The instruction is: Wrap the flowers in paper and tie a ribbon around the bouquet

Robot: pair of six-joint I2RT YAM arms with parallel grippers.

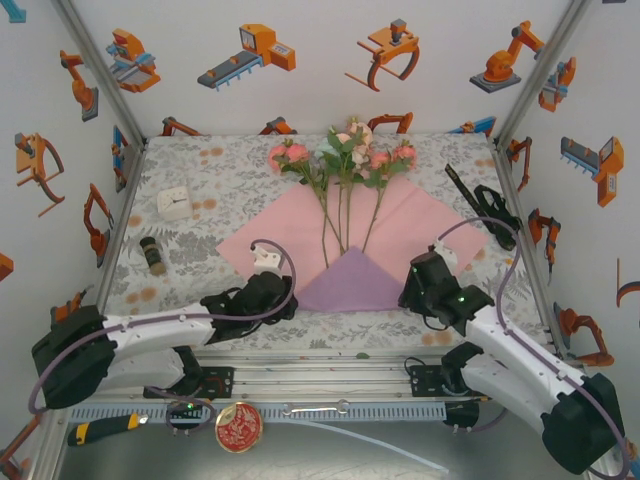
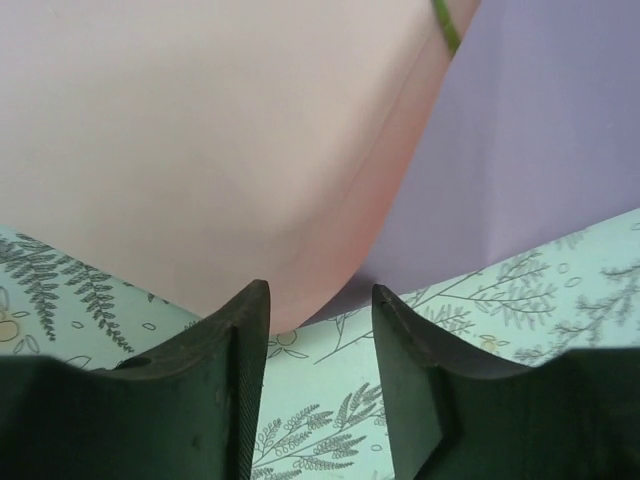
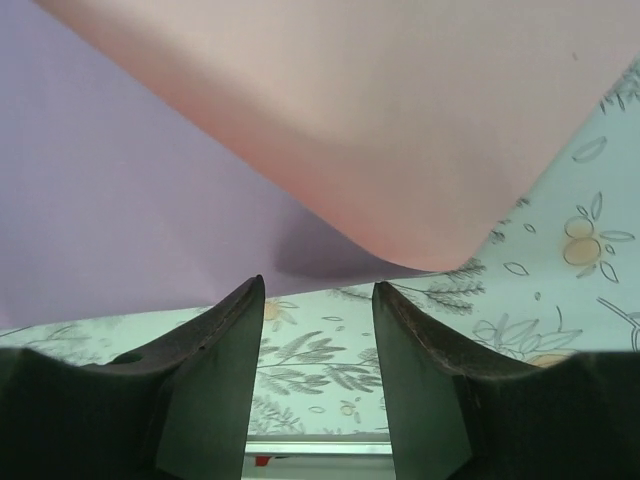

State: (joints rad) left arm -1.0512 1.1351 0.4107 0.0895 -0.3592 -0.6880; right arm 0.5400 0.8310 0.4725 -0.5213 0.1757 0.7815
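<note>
The paper (image 1: pixel 285 235) lies as a pink diamond on the tablecloth, its near corner folded up into a lilac triangle (image 1: pixel 350 282). The flowers (image 1: pixel 345 152) rest on it, blooms toward the back wall and stems (image 1: pixel 342 220) running down to the lilac flap. My left gripper (image 1: pixel 289 298) is low at the flap's left edge, open, with the pink fold (image 2: pixel 250 180) just ahead of its tips (image 2: pixel 318 300). At the flap's right edge my right gripper (image 1: pixel 406 291) is open and empty (image 3: pixel 318 295), facing the lilac face (image 3: pixel 120 180). The black ribbon (image 1: pixel 478 203) lies bunched at the back right.
A small white box (image 1: pixel 175 203) and a short dark roll (image 1: pixel 152 253) sit on the left of the cloth. In front of the table's metal rail (image 1: pixel 320 408) lie a yellow-handled tool (image 1: pixel 100 430) and a round red tin (image 1: pixel 238 428). Printed walls close in three sides.
</note>
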